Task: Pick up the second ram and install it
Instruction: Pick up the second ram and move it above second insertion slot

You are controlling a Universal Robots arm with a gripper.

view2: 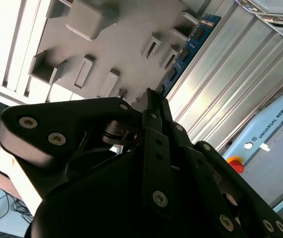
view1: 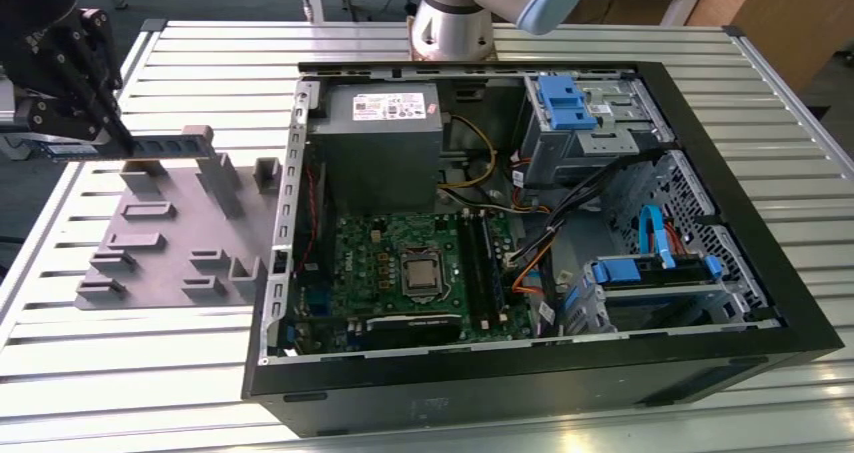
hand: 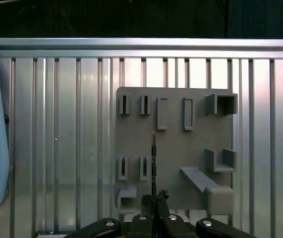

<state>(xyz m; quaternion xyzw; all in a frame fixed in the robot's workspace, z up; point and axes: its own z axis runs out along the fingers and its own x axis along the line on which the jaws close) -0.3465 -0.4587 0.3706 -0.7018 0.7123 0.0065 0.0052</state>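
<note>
first wrist view: the second ram (hand: 153, 158) is pinched in the closed gripper (hand: 154, 202). it is held over the grey tray (hand: 181, 148).

A ribbed metal table (view1: 160, 373) carries a grey holder tray (view1: 174, 243) beside an open computer case (view1: 534, 378).

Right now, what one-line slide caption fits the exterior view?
End effector holds the second ram over the grey holder tray, beside the open computer case.

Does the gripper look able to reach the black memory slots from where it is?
Probably yes: the gripper hangs outside the open case; nothing covers the memory slots, though cables run close.
</note>
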